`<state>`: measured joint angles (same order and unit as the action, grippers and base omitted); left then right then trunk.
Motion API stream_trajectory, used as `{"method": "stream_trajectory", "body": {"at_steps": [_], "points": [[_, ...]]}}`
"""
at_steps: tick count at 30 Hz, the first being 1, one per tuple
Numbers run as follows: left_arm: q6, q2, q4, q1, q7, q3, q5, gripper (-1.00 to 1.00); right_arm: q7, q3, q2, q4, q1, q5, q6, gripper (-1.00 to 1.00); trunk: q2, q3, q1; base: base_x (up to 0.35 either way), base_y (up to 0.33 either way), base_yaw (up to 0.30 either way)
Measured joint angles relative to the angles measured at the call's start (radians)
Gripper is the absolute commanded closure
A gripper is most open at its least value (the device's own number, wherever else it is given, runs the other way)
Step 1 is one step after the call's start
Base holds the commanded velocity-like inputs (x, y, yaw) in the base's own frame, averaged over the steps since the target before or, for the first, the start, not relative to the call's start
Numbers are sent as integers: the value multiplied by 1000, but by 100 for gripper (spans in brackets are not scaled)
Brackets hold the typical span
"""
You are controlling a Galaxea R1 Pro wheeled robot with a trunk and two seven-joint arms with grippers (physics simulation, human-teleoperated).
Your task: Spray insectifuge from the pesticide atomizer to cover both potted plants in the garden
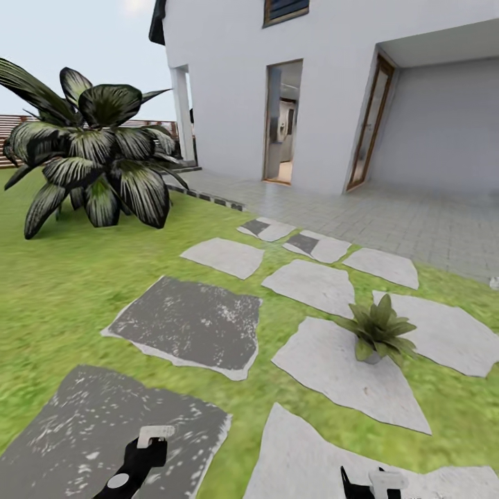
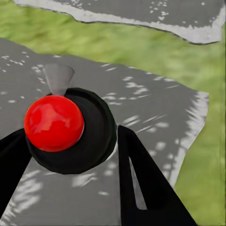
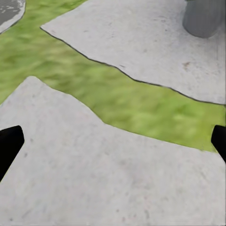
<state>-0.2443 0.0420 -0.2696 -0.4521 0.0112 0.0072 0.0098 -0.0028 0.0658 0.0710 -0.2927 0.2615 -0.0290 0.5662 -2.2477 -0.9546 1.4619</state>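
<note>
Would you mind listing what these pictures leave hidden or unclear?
- Pesticide atomizer: left wrist view, seen end-on, so its body is hidden; the left gripper is shut on it.
- Potted plant: head view, leaves cover most of the pot; specks too small to judge.
- Right gripper: head view, cut off by the frame edge.

One small potted plant (image 1: 378, 331) is sitting among the paving in the head view, and one big dark leafy bush (image 1: 93, 156) is growing on the lawn (image 1: 62, 277). About ten stepping stones (image 1: 190, 326) are lying in the grass, two or three of them dark and speckled, the rest pale. One spray bottle (image 2: 70, 127) is showing. Two grippers are showing, the left (image 1: 149, 443) and the right (image 1: 374, 482). One house (image 1: 312, 83) is standing behind, showing one open doorway (image 1: 283, 121) and one brown-framed door (image 1: 371, 121). One slatted fence (image 1: 14, 132) is running behind the bush.
</note>
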Motion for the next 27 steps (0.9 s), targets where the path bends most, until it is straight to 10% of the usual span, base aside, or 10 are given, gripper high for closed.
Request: {"method": "stream_trajectory", "body": {"at_steps": [27], "points": [[1, -1, 0, 0, 0, 0, 0, 100, 0, -2, -2, -1, 0, 0, 0, -100, 0, 0, 0, 155, -263, -205]]}}
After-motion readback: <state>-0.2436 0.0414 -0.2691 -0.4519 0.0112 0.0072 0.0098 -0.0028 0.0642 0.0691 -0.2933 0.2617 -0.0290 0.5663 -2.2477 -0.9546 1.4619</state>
